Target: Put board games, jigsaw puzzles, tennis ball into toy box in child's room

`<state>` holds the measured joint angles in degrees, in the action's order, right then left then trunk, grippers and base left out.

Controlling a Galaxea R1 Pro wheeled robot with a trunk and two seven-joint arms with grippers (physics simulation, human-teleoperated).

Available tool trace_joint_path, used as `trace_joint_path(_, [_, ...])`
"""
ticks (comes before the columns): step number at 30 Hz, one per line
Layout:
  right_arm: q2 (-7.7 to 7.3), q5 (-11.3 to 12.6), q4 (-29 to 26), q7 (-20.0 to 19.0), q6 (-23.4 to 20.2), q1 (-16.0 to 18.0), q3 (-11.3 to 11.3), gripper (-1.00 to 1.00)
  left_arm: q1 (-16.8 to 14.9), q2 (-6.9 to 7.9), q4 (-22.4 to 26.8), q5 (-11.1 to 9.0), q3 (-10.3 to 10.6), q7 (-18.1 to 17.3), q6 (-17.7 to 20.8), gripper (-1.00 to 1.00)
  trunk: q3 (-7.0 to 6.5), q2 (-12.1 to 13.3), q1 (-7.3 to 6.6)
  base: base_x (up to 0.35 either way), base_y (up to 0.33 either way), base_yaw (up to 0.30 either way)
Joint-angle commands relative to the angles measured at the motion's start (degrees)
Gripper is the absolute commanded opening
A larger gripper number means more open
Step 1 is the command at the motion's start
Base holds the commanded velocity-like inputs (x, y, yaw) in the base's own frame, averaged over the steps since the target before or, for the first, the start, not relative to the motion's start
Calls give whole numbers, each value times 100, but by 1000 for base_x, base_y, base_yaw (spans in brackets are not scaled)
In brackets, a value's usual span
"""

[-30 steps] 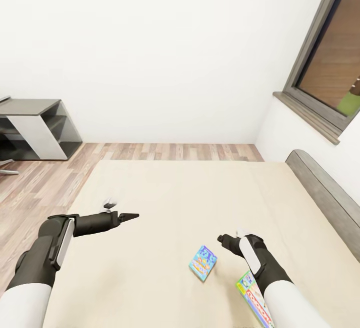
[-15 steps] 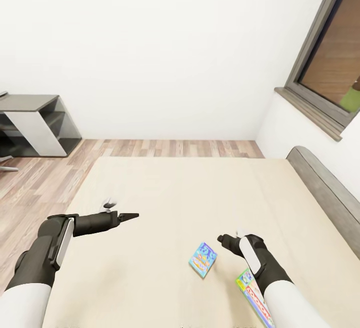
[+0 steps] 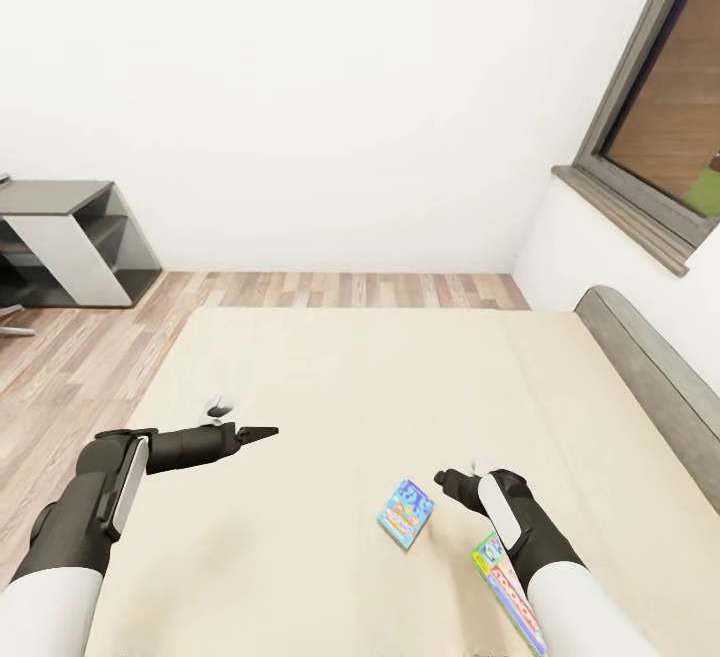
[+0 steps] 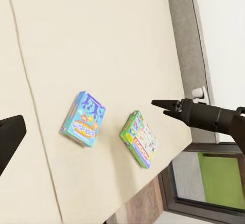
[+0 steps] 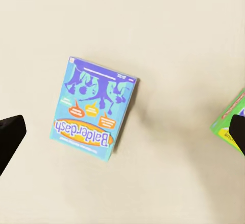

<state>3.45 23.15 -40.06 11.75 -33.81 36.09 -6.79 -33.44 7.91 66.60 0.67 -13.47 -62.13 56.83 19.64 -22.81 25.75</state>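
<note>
Two board games lie flat on the bed (image 3: 330, 377), on its plain beige mattress, both face up. The blue board game (image 3: 406, 513) is a flat rectangular box printed "Balderdash" in the right wrist view, with dark blue figures on top and a yellow banner below, turned at a slant to the mattress edge. Just beside it but apart, nearer the bed's edge, sits the green-edged board game (image 3: 503, 582), a red banner across its face, also slanted, partly hidden in the head view.
</note>
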Motion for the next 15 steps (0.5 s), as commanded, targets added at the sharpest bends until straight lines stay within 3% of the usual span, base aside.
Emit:
trace_joint_path(1, [5,60,-10,47,-20,3,-15,100,-5,-4,3,7,-5,-26,48,100,20,-11,3,0,0,0])
trace_joint_path(15, [13,62,-5,47,-15,3,-15,100,-5,-11,10,3,2,-13,48,100,151,-11,3,0,0,0])
